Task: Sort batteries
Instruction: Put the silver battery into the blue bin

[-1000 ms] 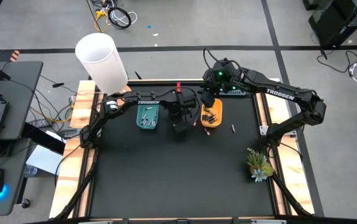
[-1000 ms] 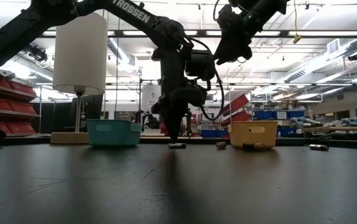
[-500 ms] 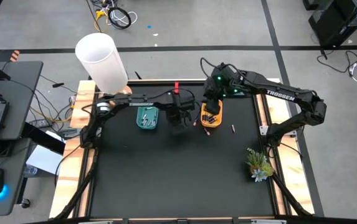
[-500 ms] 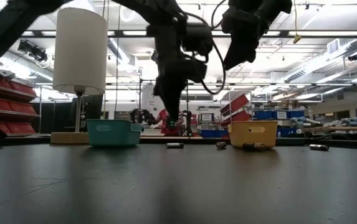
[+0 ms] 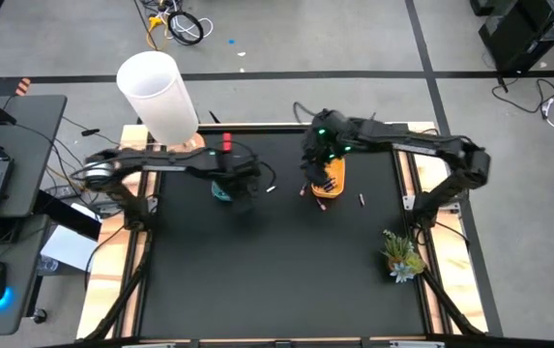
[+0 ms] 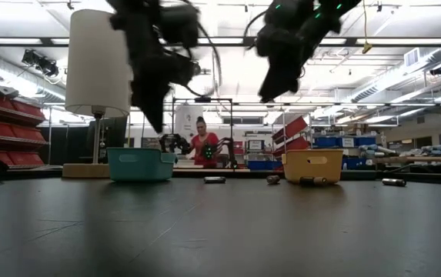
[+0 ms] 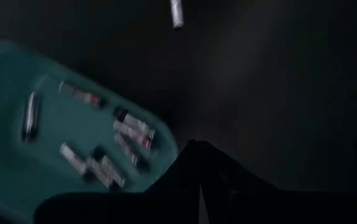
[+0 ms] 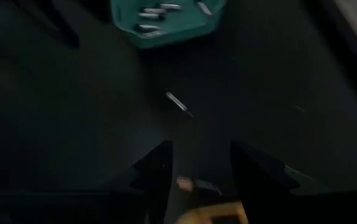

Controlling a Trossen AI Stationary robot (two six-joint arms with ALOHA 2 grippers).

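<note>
Left claw (image 7: 198, 163) seemingly closed above teal tray (image 7: 16, 155); right claw (image 8: 200, 163) parted.

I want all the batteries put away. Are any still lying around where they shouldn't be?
Yes. A few batteries lie loose on the black table: a silver one between the teal tray and yellow tray, and a dark one beyond the yellow tray. The low view shows more small pieces near the yellow tray.
</note>
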